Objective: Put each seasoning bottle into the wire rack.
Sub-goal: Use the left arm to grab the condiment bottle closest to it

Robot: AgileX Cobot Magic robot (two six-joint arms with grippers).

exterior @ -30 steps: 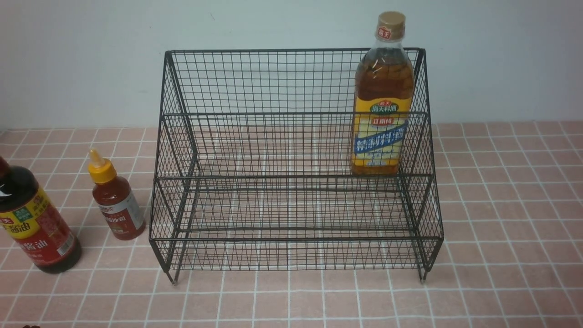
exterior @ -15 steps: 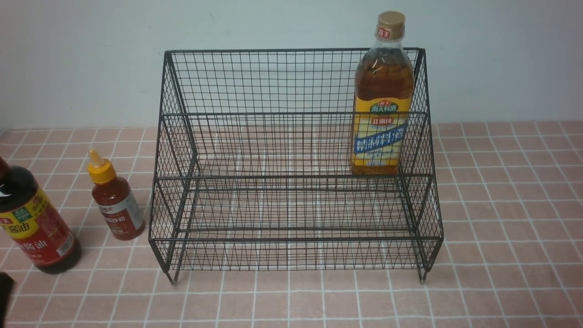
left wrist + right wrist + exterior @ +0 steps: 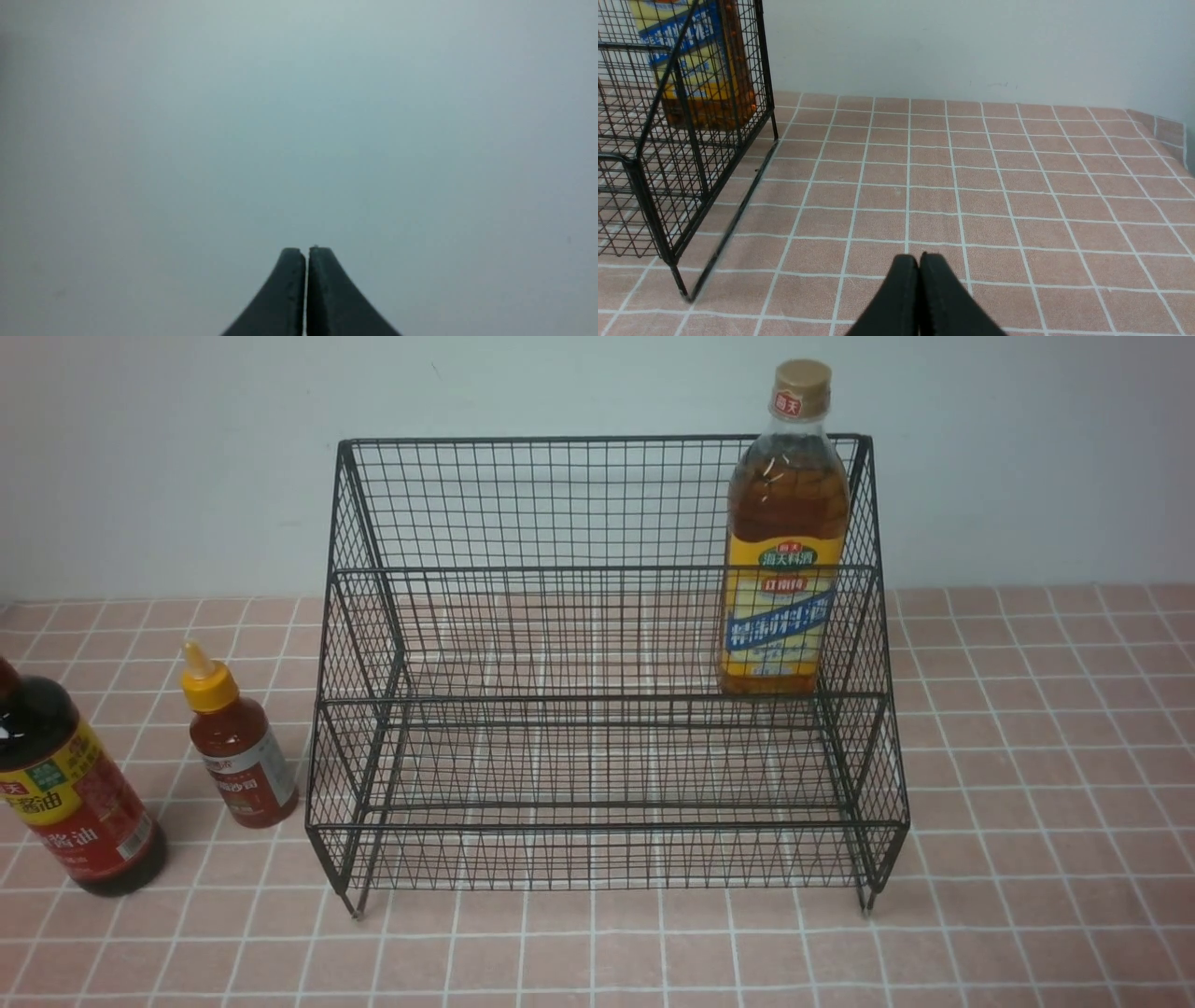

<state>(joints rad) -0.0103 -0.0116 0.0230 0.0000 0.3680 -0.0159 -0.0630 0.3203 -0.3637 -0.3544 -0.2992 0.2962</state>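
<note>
Pink-tiled desk (image 3: pixel 1027 756), white grout lines; plain pale wall (image 3: pixel 140 457) behind. Pressed together, pinching nothing: left claw (image 3: pixel 306 252), right claw (image 3: pixel 919 259) low over desk.

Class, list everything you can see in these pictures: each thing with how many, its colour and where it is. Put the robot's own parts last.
wire rack: one, black, mid-table against the wall, two tiers
tall bottle: one, amber liquid, yellow-blue label, tan cap, upright on the rack's upper tier at its right end
soy-sauce bottle: one, dark with red-yellow label, on the table at the far left, partly cut off by the picture edge
small bottle: one, red with yellow nozzle cap, on the table just left of the rack
table: one, pink tiles with white lines
wall: one, pale grey-blue, behind the rack
left gripper: one, dark, shut, empty, facing a plain pale surface
right gripper: one, black, shut, empty, over the table beyond the rack's right side
</note>
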